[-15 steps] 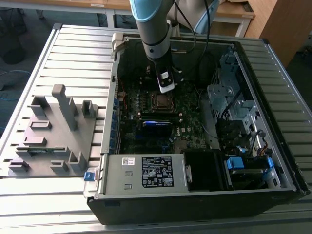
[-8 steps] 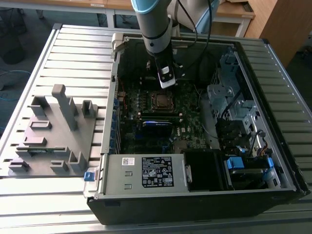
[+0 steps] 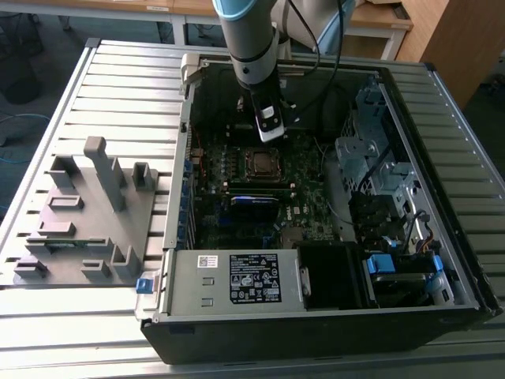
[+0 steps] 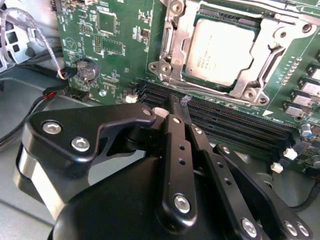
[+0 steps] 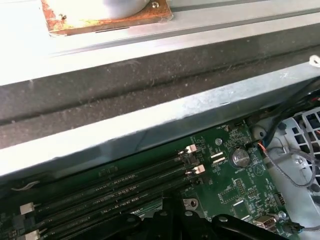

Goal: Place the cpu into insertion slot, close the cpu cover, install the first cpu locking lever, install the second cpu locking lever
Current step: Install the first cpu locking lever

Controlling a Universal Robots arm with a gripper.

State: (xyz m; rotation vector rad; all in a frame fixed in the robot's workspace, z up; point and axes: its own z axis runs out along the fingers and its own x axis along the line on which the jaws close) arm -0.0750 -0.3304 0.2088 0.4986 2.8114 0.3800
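One cpu (image 4: 227, 47) sits in my insertion slot (image 4: 176, 35), cpu cover (image 4: 270, 60) closed. My pincer (image 4: 176, 107) (clenched, empty) hovers beside the memory slots (image 4: 235, 122).

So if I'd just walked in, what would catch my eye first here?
Probably the open computer case lying on the slatted table, with the robot arm reaching down into it. Its black end effector hangs over the long black memory slots, beside the silver cpu, which sits in its socket under the metal cover.

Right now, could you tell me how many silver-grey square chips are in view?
1: the flat silver-grey square cpu lies in the silvery-rimmed insertion slot; others may be hidden.
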